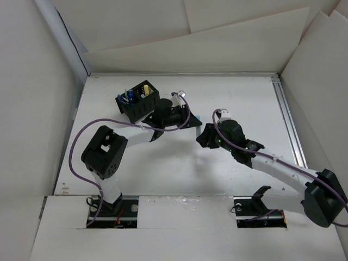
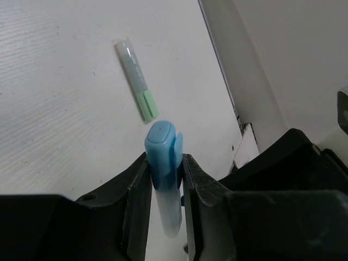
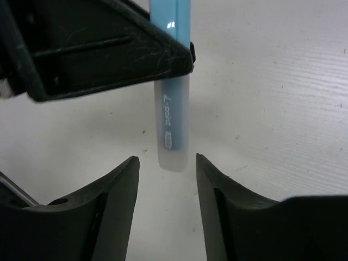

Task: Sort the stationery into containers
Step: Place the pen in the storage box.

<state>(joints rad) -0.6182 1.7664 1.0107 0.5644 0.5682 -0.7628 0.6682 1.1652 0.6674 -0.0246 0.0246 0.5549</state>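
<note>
Sorting partly done, blue highlighter [image 2: 163, 142] in hand
Left pincer [image 2: 166, 164] is clamped on it; right pincer [image 3: 166, 160] stands apart at its free end. Green highlighter [image 2: 137, 79] lies on the tabletop [image 2: 54, 109] beyond the left pincer; the organizer [image 1: 136, 112] already holds several pieces.

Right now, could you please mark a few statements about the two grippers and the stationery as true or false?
1. The left gripper is clamped on the light blue highlighter. True.
2. The right gripper is shut on that highlighter. False: its jaws stand open and do not touch it.
3. The green highlighter lies flat on the table. True.
4. The mesh organizer holds nothing. False: blue and yellow stationery shows inside it.
</note>
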